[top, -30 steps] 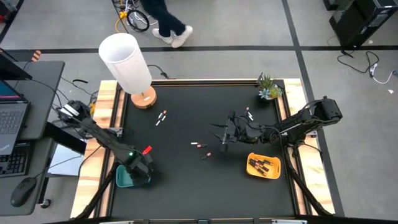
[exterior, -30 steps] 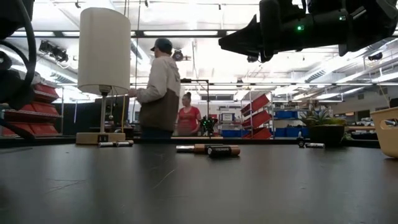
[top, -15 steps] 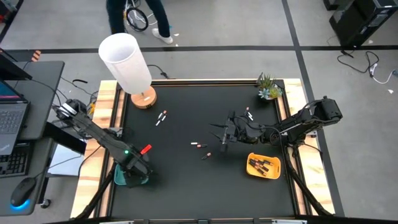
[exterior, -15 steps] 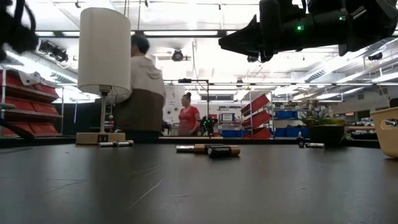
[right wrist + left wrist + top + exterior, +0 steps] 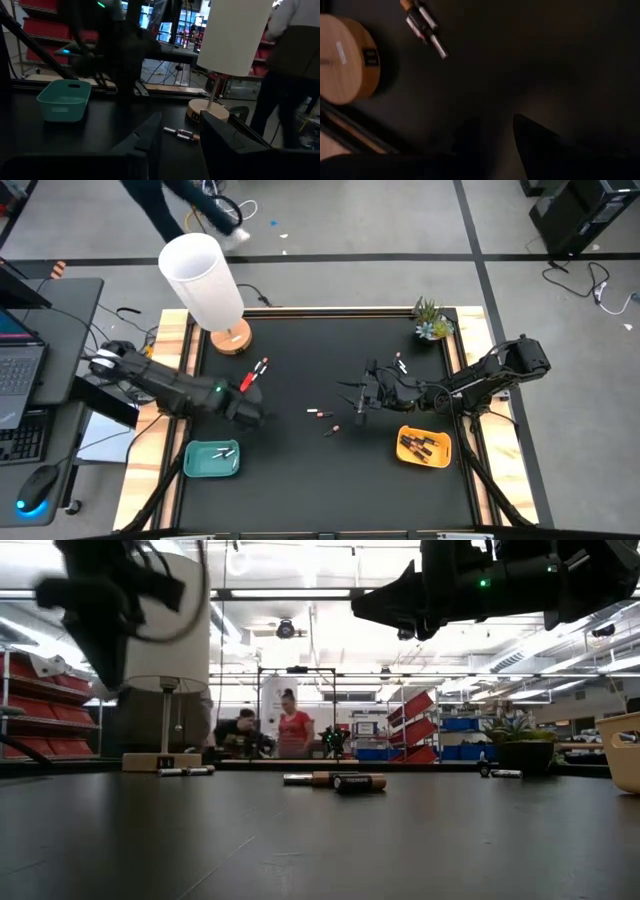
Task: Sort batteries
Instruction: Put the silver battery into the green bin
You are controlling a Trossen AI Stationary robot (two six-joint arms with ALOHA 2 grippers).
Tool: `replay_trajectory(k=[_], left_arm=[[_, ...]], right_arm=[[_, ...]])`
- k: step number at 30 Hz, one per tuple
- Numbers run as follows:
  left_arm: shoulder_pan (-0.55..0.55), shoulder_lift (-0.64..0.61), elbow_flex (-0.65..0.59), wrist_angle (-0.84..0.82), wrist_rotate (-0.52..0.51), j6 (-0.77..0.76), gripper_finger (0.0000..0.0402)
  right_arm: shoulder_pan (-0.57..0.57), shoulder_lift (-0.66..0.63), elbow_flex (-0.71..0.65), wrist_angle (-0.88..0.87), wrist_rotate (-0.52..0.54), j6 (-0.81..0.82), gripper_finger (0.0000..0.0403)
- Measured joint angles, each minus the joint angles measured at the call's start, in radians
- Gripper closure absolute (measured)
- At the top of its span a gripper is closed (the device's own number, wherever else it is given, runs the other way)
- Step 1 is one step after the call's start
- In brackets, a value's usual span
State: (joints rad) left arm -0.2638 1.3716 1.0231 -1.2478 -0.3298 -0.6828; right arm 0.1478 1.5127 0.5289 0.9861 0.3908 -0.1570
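Observation:
Loose batteries lie on the black table: a pair [image 5: 259, 369] near the lamp, also in the left wrist view [image 5: 422, 24], two more near the middle [image 5: 320, 413] [image 5: 330, 430], two at the far right [image 5: 400, 365]. The teal tray [image 5: 211, 458] holds pale batteries; the orange tray [image 5: 424, 446] holds dark ones. My left gripper [image 5: 252, 412] hangs open above the table, between the teal tray and the pair. My right gripper [image 5: 358, 398] is open and hovers right of the middle batteries, pointing toward the table's left [image 5: 180, 122].
A white lamp [image 5: 205, 280] on a round wooden base [image 5: 231, 338] stands at the far left corner. A small potted plant [image 5: 431, 319] stands at the far right corner. People move in the room beyond the table. Bare black surface lies along the near edge.
My left arm has swung away from above the teal tray, toward the table's far side and middle, and now hangs nearer the battery pair by the lamp. The tray shows uncovered. A person beyond the table has walked off to the left.

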Motion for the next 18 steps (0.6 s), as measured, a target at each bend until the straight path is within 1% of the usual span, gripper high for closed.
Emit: replay_trajectory(k=[3,5,9,11,15,18], left_arm=[[0.097,0.000,-0.072,0.095,-0.008,0.112,0.0270],[0.158,0.000,-0.121,0.195,-0.008,0.177,0.0270],[0.273,0.000,-0.212,0.356,0.066,0.276,0.0270],[0.323,-0.007,-0.247,0.405,0.093,0.311,0.0270],[0.410,-0.050,-0.318,0.483,0.112,0.344,0.0270],[0.479,-0.094,-0.383,0.572,0.167,0.358,0.0270]], right_arm=[[0.000,0.000,0.000,-0.001,0.000,-0.001,0.0286],[0.000,0.000,0.000,-0.002,0.000,-0.001,0.0288],[0.000,0.000,0.000,-0.012,0.000,-0.003,0.0289],[0.000,0.000,0.000,-0.015,0.000,-0.003,0.0288],[0.000,0.000,0.000,-0.020,0.000,-0.006,0.0289],[0.000,0.000,0.000,-0.025,0.000,-0.010,0.0291]])
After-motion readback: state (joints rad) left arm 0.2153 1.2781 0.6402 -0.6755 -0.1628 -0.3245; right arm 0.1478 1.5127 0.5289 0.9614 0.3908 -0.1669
